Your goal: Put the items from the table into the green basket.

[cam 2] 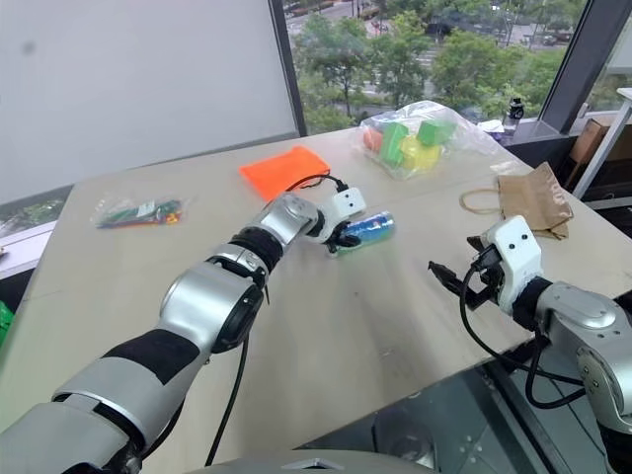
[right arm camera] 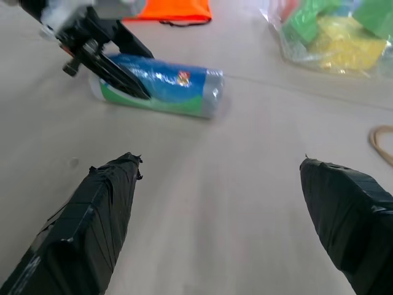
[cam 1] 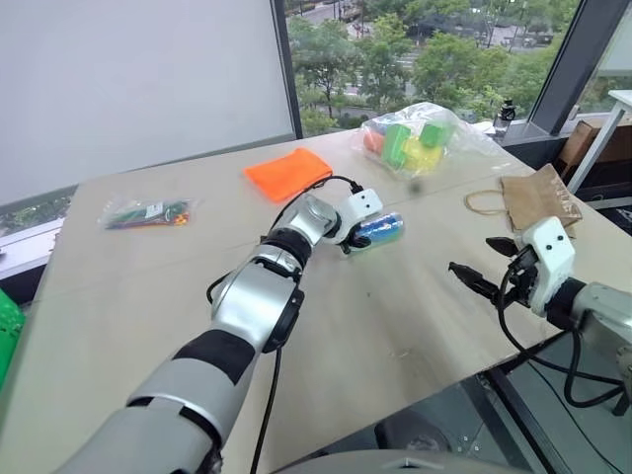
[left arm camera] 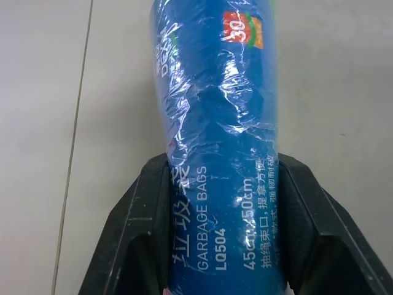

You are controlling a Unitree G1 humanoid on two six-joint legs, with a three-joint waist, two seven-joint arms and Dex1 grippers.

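Fingers [left arm camera: 144, 233] of the left gripper [cam 1: 352, 237] sit on either side of the blue roll of garbage bags [cam 1: 380, 230], black pads against its wrapped flanks — closed onto it at one end, the roll lying on its side on the table [cam 1: 395, 326]. The right gripper [cam 1: 494, 272] hangs spread wide and empty, off to the right of the roll and nearer the table's front edge.

Taking the roll as the landmark: the flat orange pouch [cam 1: 288, 173] lies just beyond it to the left, the clear bag of green, yellow and orange blocks [cam 1: 410, 143] beyond it to the right, a brown paper bag [cam 1: 538, 197] well off to its right, and a small clear bag of coloured pieces [cam 1: 146, 212] far to its left. The green basket [cam 1: 6, 336] shows as a sliver at the far left, a long carry from the roll.

The risk, as I judge it, lies in the grip. The film wrap is glossy and crinkled, and the body is round, so the roll could slide or twist out between the pads. Held near one end, its free end may sag or swing on the lift.

Readable print in the left wrist view: "GARBAGE BAGS", "LQ504", "45cm", "50cm" and "30" on an orange-red patch — plus Chinese characters I cannot make out.
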